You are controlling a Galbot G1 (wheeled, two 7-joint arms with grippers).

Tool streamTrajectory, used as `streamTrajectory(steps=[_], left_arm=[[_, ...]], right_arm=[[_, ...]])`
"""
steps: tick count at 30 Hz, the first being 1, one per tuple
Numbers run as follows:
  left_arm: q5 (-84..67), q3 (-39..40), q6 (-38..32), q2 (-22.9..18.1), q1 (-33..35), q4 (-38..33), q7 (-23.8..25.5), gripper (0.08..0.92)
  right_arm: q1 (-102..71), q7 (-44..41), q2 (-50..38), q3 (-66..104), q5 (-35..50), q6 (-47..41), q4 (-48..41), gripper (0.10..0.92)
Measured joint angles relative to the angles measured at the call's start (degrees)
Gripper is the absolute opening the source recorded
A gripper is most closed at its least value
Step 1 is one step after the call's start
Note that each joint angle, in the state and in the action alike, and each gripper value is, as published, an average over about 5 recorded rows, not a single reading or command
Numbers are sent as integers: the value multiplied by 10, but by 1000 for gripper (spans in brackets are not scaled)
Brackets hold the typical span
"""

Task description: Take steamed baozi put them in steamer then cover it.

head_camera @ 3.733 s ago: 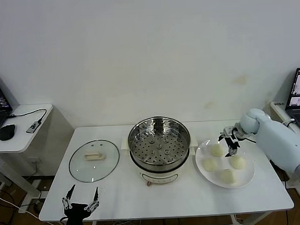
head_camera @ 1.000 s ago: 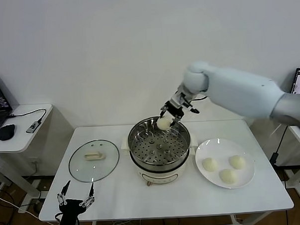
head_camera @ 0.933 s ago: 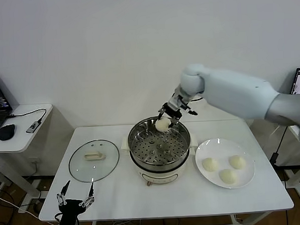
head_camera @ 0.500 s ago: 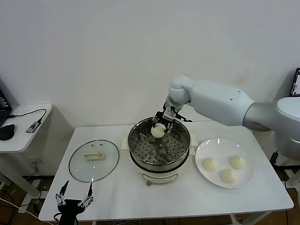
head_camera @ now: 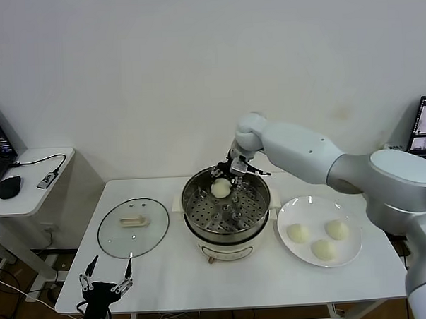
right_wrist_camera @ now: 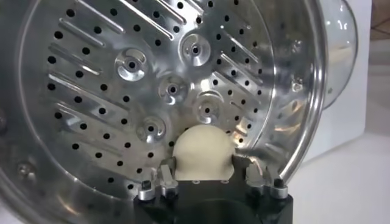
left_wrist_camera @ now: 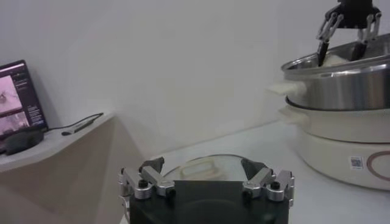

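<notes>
Baozi (head_camera: 221,189): seen between spread fingers of right end effector (head_camera: 232,174), over steamer (head_camera: 226,205) tray.
Left end effector (head_camera: 105,281): parked low, open, empty.

One pale bun (head_camera: 220,188) sits in my open steel steamer (head_camera: 227,210), three buns (head_camera: 319,238) right of it, glass lid (head_camera: 134,226) lying left.

Our head camera looks down over the table (head_camera: 168,274); both wrist cameras share the steamer (head_camera: 227,208), the right one closest.
</notes>
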Motion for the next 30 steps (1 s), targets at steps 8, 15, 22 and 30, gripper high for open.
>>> streamTrajectory(steps=[8,15,22,30], left_arm=[[-1,-2,1,4,5,-8,1,823],[-3,-2,3,12,3,-16,2,823],[-3,3,3,18,2,-20,2,823],[-2,4,3,23,1,-18,2,823]], right_arm=[[62,-32,-43,-39,107,-74,67,823],[140,-71,-135,-85,219,-231,180,823],[187,-89,-265,-124,282,-380,296,823],[182,-94,-400,-137,305,-478,385,823]])
